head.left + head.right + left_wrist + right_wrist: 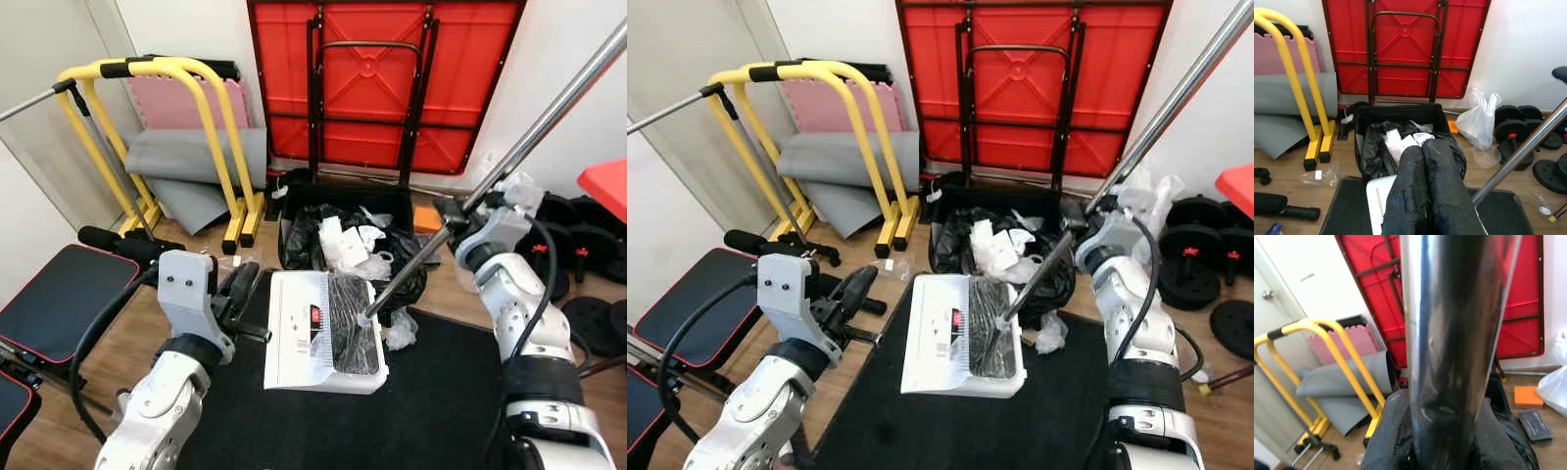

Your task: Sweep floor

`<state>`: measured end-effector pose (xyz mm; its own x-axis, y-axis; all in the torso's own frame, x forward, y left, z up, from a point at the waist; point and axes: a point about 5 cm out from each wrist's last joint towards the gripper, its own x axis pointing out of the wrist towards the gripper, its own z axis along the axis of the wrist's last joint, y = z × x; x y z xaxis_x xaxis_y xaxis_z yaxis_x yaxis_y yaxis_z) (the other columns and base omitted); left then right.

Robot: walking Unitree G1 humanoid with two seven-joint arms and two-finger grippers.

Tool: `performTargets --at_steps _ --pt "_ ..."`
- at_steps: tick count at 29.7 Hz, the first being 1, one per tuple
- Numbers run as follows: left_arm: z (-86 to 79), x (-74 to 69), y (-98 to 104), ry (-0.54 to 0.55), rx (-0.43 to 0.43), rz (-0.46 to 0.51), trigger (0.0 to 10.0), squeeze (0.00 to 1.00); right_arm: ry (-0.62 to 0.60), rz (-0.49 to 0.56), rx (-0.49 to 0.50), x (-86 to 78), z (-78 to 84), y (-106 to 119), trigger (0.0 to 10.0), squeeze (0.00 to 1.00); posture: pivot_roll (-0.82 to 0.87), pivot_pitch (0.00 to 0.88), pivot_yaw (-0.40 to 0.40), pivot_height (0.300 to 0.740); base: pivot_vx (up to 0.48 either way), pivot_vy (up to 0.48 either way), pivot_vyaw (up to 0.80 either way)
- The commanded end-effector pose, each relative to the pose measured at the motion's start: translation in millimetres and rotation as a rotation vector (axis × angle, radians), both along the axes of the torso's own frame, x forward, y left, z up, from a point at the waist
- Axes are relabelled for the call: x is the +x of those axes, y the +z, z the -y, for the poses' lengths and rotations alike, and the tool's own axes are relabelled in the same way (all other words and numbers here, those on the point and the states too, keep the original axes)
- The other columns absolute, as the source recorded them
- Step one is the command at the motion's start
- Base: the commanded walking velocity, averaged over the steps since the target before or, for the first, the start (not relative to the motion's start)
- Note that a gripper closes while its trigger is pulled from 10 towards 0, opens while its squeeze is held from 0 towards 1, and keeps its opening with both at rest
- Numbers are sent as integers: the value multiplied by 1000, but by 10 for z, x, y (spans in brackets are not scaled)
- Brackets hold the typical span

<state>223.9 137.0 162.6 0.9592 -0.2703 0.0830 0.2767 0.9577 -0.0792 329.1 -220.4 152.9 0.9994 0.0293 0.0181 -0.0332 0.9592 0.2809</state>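
Mid-sweep: right gripper [468, 210] clamped around the broom handle [549, 108], bristles [353, 333] below and left of it inside the white dustpan [294, 343]. Left gripper [238, 291] pressed closed, empty, just left of the dustpan. Next, probably a lift clear toward the bin [313, 220] beyond.

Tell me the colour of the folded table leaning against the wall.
Red with a dark metal frame; the folded table shows best in the left wrist view.

White dustpan [304, 338], black mat [431, 411], red folded table [377, 73], yellow frame [211, 108]
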Motion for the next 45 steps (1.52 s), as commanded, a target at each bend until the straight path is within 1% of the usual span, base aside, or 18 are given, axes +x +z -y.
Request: performTargets --at_steps 1,2,3,4,8,12,14,16,20,24,26,28,31,36,40,43,45 --pt "-28 -11 -19 -8 10 -1 10000 0 32 60 13 7 -60 129 10000 0 -109 0 12 740 0 0 0" --pt "-31 -17 -17 -9 9 4 10000 0 41 53 6 -37 -87 90 10000 0 -111 0 15 740 0 0 0" --pt "-31 -17 -17 -9 9 4 10000 0 41 53 6 -37 -87 90 10000 0 -111 0 15 740 0 0 0" --pt "-32 -20 -15 -10 9 9 10000 0 47 49 0 -74 -107 60 10000 0 -111 0 16 740 0 0 0" --pt "-35 -22 -14 -11 6 11 10000 0 47 49 -9 -100 -109 45 10000 0 -112 0 18 740 0 0 0" --pt "-42 -24 -16 -8 1 14 10000 0 20 67 14 -144 -59 61 10000 0 -113 0 19 740 0 0 0" --pt "-42 -24 -16 -8 1 14 10000 0 20 67 14 -144 -59 61 10000 0 -113 0 19 740 0 0 0" --pt "-45 -25 -16 -7 0 14 10000 0 26 68 30 -162 -64 58 10000 0 -117 0 22 740 262 0 0" --pt "-50 -24 -15 -5 -3 17 10000 0 35 61 25 -191 -90 35 10000 0 -115 0 22 740 349 0 -800" --pt "-54 -24 -16 -2 -8 20 10000 0 44 78 58 -184 -142 68 10000 0 -113 0 22 740 364 0 0" --pt "-55 -23 -17 -1 -10 21 10000 0 60 89 50 -183 -168 89 10000 0 -113 0 22 740 360 0 0" --pt "-55 -23 -17 -1 -10 22 10000 0 73 96 41 -184 -185 102 10000 0 -113 0 22 740 364 0 -800" --pt "-57 -25 -13 -1 -12 23 10000 0 95 110 40 -176 -216 138 10000 0 -111 0 21 740 364 0 0" --pt "-56 -27 -13 -2 -14 25 10000 0 194 150 59 -198 -343 221 10000 0 -113 0 20 740 364 0 0" --pt "-52 -27 -12 -4 -15 26 10000 0 210 150 35 -207 -355 226 10000 0 -113 0 19 740 364 0 600" --pt "-48 -29 -12 -5 -17 27 10000 0 192 163 80 -199 -334 244 10000 0 -113 0 17 740 364 0 533" --pt "-45 -29 -11 -6 -18 27 10000 0 179 164 81 -193 -321 252 10000 0 -114 0 16 740 360 0 0"
